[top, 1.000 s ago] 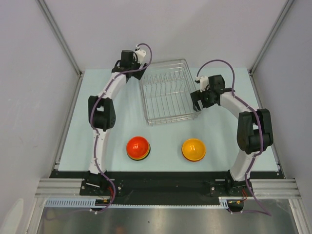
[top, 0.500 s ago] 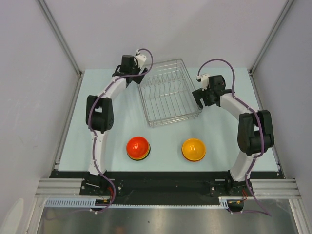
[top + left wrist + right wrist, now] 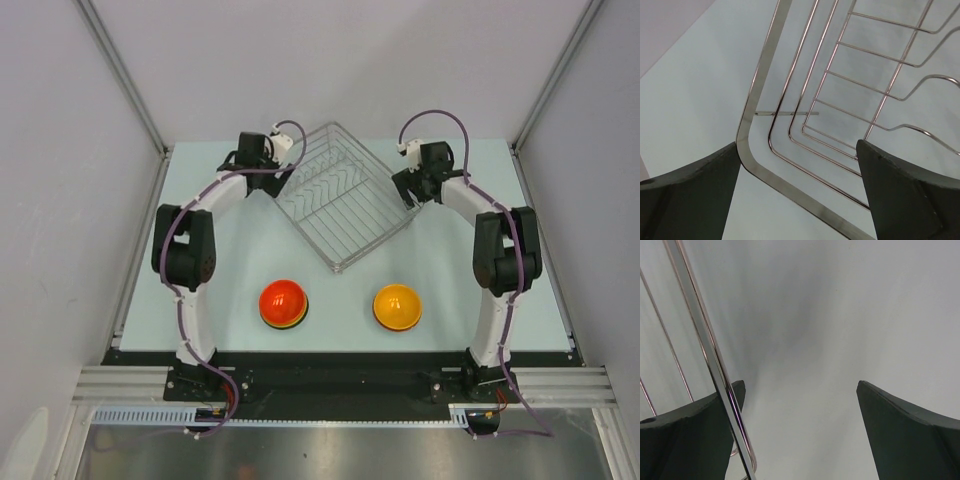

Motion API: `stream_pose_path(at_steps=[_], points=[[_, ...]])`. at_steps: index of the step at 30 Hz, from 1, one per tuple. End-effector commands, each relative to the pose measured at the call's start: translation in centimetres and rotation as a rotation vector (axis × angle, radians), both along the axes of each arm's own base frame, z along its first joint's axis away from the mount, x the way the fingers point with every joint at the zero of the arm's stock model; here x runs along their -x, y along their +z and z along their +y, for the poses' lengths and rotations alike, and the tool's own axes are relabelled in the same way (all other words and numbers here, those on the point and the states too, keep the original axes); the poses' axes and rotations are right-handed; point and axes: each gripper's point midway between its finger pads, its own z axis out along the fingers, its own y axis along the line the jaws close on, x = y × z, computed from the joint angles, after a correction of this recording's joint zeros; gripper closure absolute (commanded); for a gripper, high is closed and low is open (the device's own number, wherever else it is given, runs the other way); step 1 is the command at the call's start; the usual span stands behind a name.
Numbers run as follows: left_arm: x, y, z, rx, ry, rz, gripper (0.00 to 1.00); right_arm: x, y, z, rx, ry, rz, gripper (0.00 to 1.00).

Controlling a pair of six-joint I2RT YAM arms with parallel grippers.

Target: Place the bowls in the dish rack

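Note:
The dish rack (image 3: 345, 195), a silver wire basket, sits turned like a diamond at the middle back of the table. My left gripper (image 3: 283, 172) is open at its left corner; in the left wrist view the rim's rounded corner (image 3: 762, 80) runs between the open gripper (image 3: 797, 145). My right gripper (image 3: 410, 190) is open at the rack's right side, and the rim (image 3: 700, 330) crosses in front of one finger of the gripper (image 3: 801, 385), with bare table between the fingers. A red bowl (image 3: 284, 303) and an orange bowl (image 3: 397, 306) lie upside down near the front.
Grey walls with metal posts close in the table (image 3: 220, 270) on the left, back and right. A black rail with both arm bases runs along the near edge.
The dish rack has turned counterclockwise as seen from above, from nearly square-on to diamond-wise. The left gripper moved toward the front, and the right gripper moved toward the back. The bowls have not moved.

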Motion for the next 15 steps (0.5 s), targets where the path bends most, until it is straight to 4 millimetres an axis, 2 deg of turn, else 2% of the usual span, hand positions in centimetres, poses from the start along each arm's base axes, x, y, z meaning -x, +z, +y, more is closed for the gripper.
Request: stream_pose_path(at_steps=[1, 4, 5, 6, 8, 9, 12, 15], points=[[5.3, -1.4, -0.4, 0.012, -0.114, 0.163, 0.00, -4.5, 3.7, -3.0, 0.055, -0.080, -0.135, 0.00], [7.2, -1.4, -1.0, 0.035, -0.142, 0.194, 0.00, -5.8, 4.3, -3.2, 0.056, -0.084, -0.152, 0.00], [7.6, -1.2, -1.1, 0.037, -0.150, 0.198, 0.01, -6.1, 3.7, -3.2, 0.060, -0.083, -0.141, 0.00], [8.1, -0.8, -1.3, 0.043, -0.159, 0.202, 0.00, -6.8, 4.5, -3.1, 0.058, -0.082, -0.164, 0.00], [9.1, -0.6, -2.1, 0.062, -0.184, 0.219, 0.00, -7.5, 4.2, -3.1, 0.063, -0.080, -0.161, 0.00], [9.6, -0.6, -2.3, 0.064, -0.194, 0.230, 0.00, -8.1, 4.9, -3.1, 0.059, -0.082, -0.179, 0.00], [11.0, 0.0, -3.2, 0.077, -0.225, 0.242, 0.00, -9.1, 5.3, -3.1, 0.064, -0.086, -0.188, 0.00], [11.9, 0.6, -4.0, 0.091, -0.243, 0.249, 0.00, -9.3, 5.2, -2.9, 0.061, -0.081, -0.172, 0.00]])
